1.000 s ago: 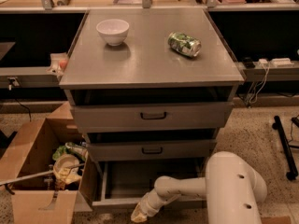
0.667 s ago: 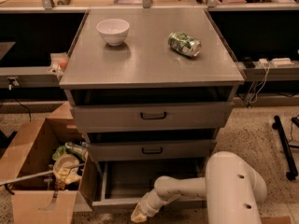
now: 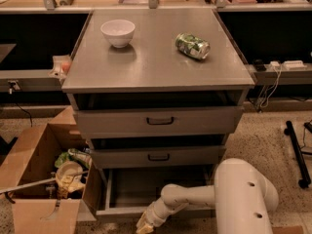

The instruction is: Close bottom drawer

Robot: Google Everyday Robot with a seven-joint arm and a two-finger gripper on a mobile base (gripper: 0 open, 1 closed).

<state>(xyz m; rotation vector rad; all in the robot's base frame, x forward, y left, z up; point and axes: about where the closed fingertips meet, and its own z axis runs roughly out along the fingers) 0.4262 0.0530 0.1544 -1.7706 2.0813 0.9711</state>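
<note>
Camera view: the gripper (image 3: 146,223), partly cut off at the lower edge and its grip state impossible to tell, sits at the low front panel of the pulled-out bottom drawer (image 3: 146,190), with a cluttered cardboard box (image 3: 29,147) just beside the drawer.

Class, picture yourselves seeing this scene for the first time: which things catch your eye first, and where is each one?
The bulky white robot arm fills the lower right, with its gripper down at the front edge of the bottom drawer, which stands pulled out. On the grey cabinet top sit a white bowl, back left, and a green can lying on its side, back right. An open cardboard box of clutter stands on the floor to the left.
</note>
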